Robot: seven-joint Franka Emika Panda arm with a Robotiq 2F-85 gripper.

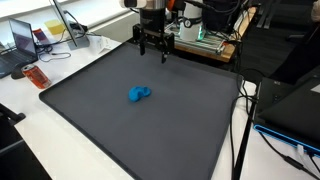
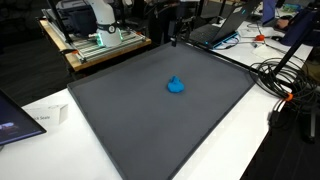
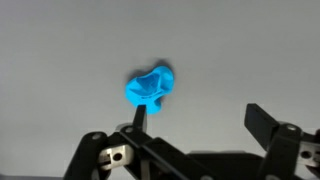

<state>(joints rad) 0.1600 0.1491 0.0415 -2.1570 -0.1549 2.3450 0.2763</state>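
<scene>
Your gripper [image 1: 153, 44] hangs wide open with nothing in it, up over one edge of the mat [image 1: 90, 120]. The blue lump [image 3: 150, 87] lies below and ahead of the fingers, not between them. Drop straight down from here and you'd likely close on bare mat. Come in off-centre and one finger could clip the lump and skid it. It's small and knobbly, so a shallow pinch might squirt it out. Farther off, cables [image 2: 275, 75] crowd the mat's side, and a wide swing could snag them.
</scene>
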